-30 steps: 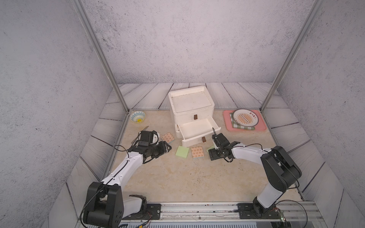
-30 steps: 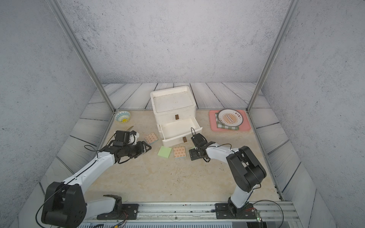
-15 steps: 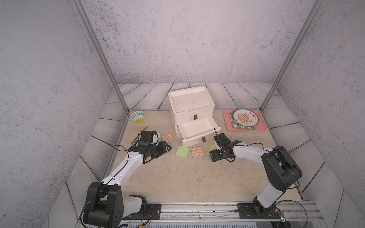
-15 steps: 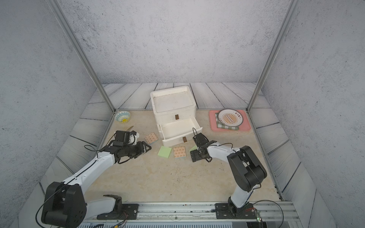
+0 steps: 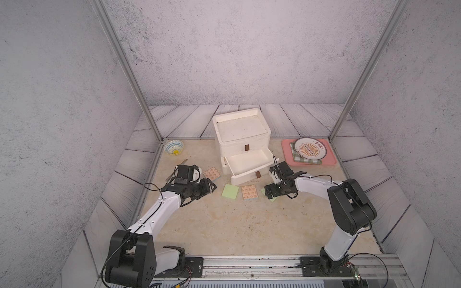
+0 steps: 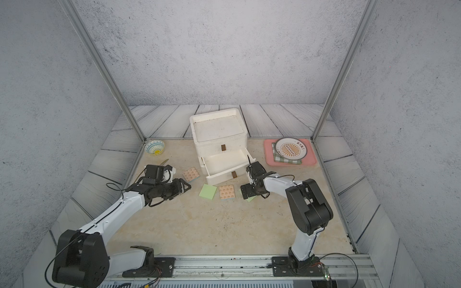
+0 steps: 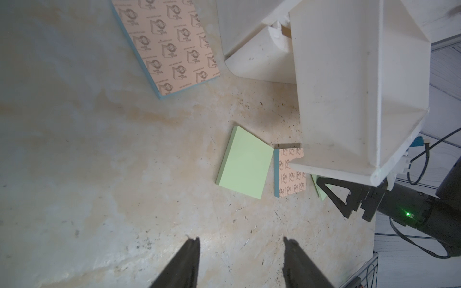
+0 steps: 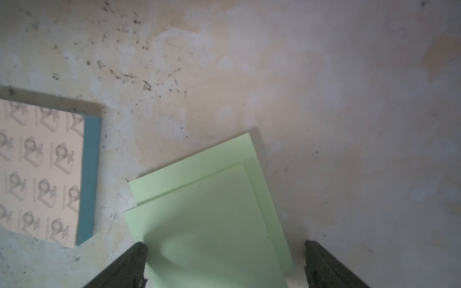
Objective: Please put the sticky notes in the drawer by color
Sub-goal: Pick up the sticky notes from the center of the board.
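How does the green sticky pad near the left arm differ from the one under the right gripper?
The left green pad lies uncovered, a neat stack; the right green pad lies between the right gripper's open jaws, its top sheets offset and askew. Both are light green square pads.

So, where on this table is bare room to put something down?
Free: the wide table front, between the sticky notes and the base rail; also the strip between bowl and chest. Crowded: before the open drawer, where notes, left gripper and right gripper sit.
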Robot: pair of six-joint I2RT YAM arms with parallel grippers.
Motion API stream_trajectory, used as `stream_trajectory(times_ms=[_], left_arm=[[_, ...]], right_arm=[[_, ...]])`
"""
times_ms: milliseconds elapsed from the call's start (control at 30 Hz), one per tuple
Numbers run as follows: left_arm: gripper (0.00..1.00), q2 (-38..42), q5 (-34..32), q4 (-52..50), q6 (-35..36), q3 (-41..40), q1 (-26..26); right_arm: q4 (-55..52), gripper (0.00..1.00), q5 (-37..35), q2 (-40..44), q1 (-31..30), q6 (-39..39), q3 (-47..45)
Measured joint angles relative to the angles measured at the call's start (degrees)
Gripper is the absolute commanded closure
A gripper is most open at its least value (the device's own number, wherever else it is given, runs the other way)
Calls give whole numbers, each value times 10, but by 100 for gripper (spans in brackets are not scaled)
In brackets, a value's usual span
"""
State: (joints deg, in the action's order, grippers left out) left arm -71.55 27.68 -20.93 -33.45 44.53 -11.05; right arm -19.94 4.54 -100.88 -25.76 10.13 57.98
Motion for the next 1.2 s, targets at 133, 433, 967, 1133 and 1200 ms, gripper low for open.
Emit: stream_trajectory(times_ms=[133, 433, 967, 1133, 1200], left_arm=[[42, 0, 0, 0, 0, 0, 0], [42, 0, 0, -1, 0, 1, 0], [42, 0, 2, 0, 0, 7, 0], [42, 0, 2, 0, 0, 7, 0], [42, 0, 2, 0, 0, 7, 0]], right_arm=[[3, 1, 16, 0, 4, -5, 0], [5, 1, 39, -2, 3, -7, 3], [7, 8, -74, -9, -60, 37, -2], [13, 24, -99, -10, -69, 64, -4], [20, 30, -107, -10, -71, 71, -7]])
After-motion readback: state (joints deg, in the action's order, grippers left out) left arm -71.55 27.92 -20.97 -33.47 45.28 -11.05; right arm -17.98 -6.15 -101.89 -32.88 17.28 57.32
